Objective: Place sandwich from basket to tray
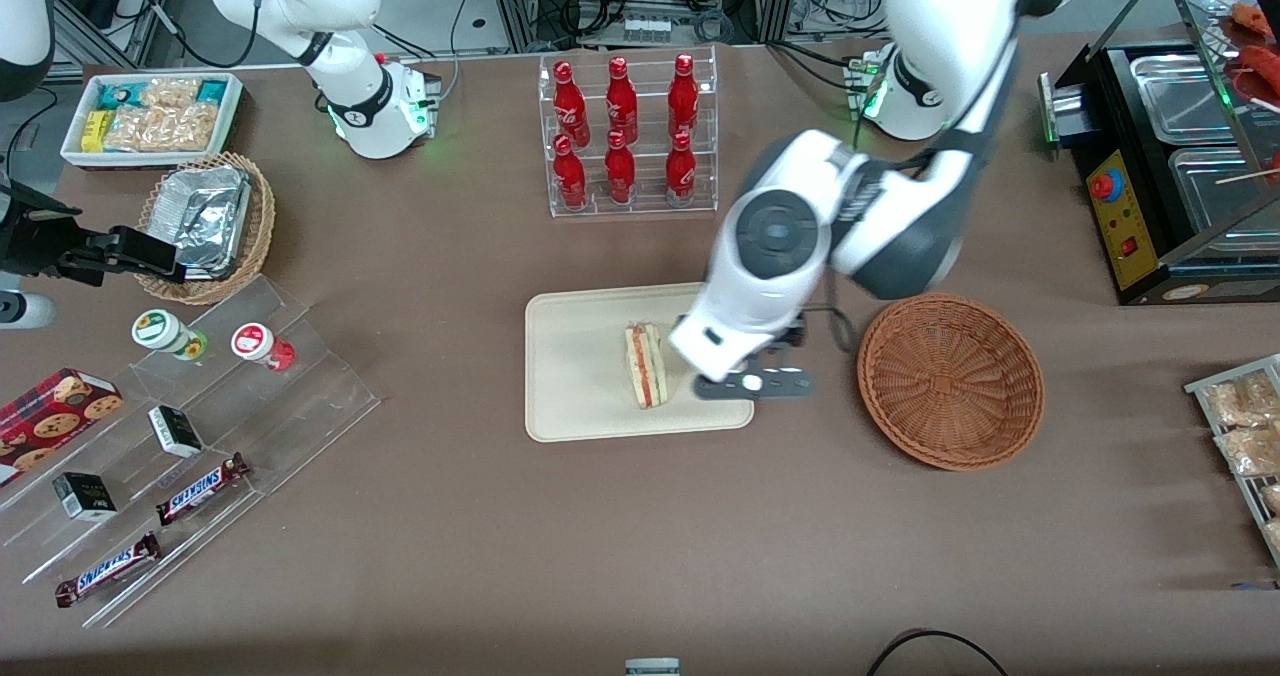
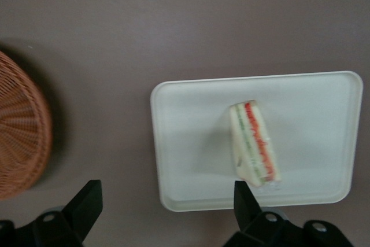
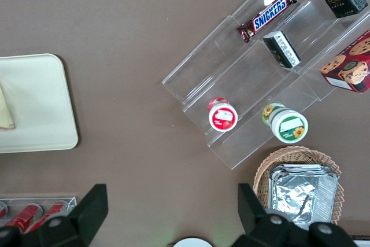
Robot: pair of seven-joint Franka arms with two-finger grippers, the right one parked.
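The sandwich (image 1: 647, 364), a pale wedge with red, orange and green layers, lies on the cream tray (image 1: 580, 376) at mid-table. In the left wrist view the sandwich (image 2: 254, 143) rests on the tray (image 2: 191, 143), apart from both black fingers. My gripper (image 1: 745, 376) hovers above the tray's edge that faces the reddish-brown basket (image 1: 950, 381). The gripper (image 2: 166, 192) is open with nothing between its fingers. The basket (image 2: 20, 137) holds nothing and stands on the table beside the tray, toward the working arm's end.
A clear rack of red bottles (image 1: 625, 136) stands farther from the front camera than the tray. Toward the parked arm's end are an acrylic stepped display (image 1: 200, 436) with snack bars, a tan basket with foil container (image 1: 205, 221) and a white snack bin (image 1: 150, 116). A black machine (image 1: 1170, 176) sits at the working arm's end.
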